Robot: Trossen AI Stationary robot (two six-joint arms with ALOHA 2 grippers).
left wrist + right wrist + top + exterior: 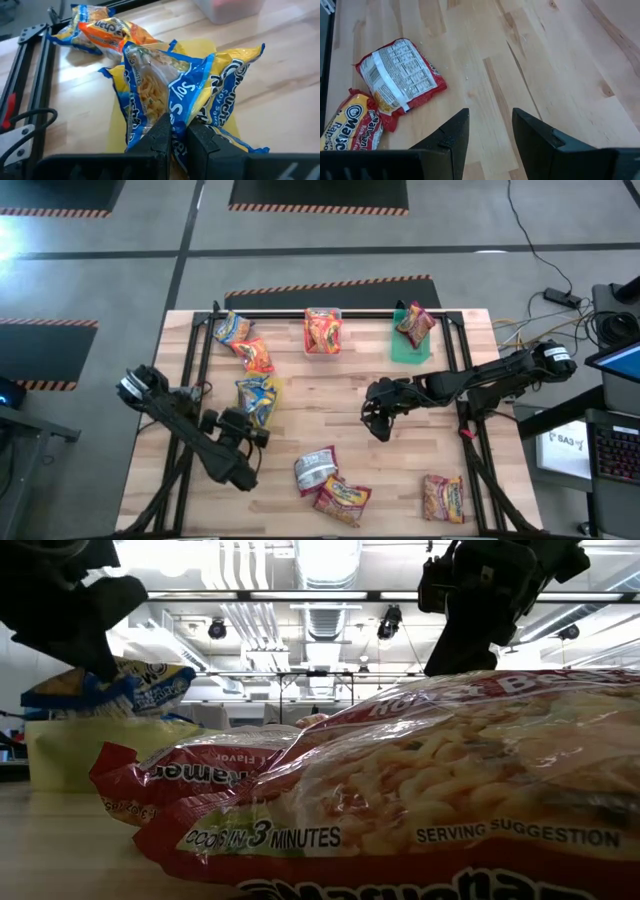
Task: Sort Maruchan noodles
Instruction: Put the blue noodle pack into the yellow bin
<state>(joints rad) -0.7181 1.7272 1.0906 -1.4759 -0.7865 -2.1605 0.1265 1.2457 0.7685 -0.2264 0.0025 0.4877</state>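
Left fingers: pressed together on the lower edge of a yellow-and-blue packet (170,95); left gripper (178,137) near the desk's left edge, about midway along it.
Held packet: crinkly plastic, blue borders, yellow panels, pale noodles visible through a clear window; it rises from the pinch and sits above the yellow tub (200,50).
Right fingers: spread, nothing between them; right gripper (490,130) hovers over bare wood near the desk's centre, right of the middle.
Neighbouring packets: an orange-and-blue pair (243,343) lies toward the far left corner, just beyond the held packet.
Far edge: a red packet (322,330) sits in the clear tub (323,350) at mid-edge; a dark red packet (415,323) sits in the green tub (403,352) to its right.
Near edge: a silvery-backed packet (315,469) touches an orange-red packet (343,500) at the middle; another orange-red packet (443,497) lies toward the near right corner.
Desk (330,400): light wooden planks.
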